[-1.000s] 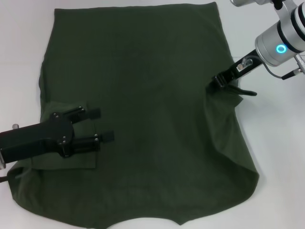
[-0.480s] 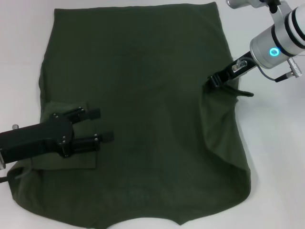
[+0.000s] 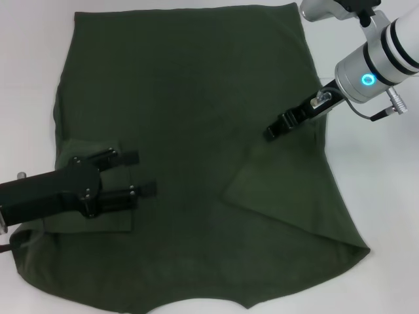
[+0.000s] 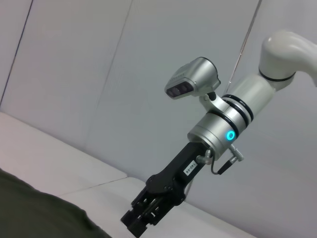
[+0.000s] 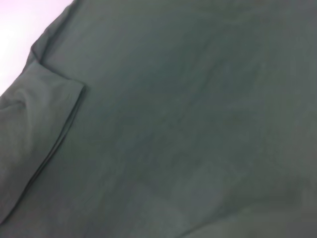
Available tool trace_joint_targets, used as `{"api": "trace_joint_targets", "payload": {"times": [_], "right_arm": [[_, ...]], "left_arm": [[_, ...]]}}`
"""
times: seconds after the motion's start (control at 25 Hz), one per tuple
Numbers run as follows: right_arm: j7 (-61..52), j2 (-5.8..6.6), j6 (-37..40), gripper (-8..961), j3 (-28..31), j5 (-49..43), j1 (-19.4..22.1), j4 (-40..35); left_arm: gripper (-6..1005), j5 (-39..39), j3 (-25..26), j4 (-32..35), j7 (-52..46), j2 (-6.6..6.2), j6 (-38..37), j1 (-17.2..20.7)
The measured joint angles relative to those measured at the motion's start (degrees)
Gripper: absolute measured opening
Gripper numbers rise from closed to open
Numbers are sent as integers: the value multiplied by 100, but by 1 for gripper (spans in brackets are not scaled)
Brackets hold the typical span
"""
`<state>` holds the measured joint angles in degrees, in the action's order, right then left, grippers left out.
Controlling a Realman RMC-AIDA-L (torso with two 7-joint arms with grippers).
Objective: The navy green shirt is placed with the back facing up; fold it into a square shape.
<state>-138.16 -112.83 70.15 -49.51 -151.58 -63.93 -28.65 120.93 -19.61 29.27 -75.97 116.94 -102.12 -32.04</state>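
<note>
We see the navy green shirt (image 3: 190, 124) spread back-up over the white surface (image 3: 386, 183), filling most of it. Our left pincer (image 3: 145, 171) hovers above the shirt's near-left part, its two fingers parted, over the left sleeve folded inward onto the body. Our right pincer (image 3: 270, 133) hangs over the shirt's right side, its fingers starting to open, with the right edge drawn inward as a triangular flap lying across the body.
</note>
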Motion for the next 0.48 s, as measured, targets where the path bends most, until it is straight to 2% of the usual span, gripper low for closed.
{"api": "trace_joint_targets", "payload": {"times": [0.48], "right_arm": [[295,7,-106,710,94,128,99,-105]], "left_arm": [[909,0,53,0,-5,18,-92,100]]}}
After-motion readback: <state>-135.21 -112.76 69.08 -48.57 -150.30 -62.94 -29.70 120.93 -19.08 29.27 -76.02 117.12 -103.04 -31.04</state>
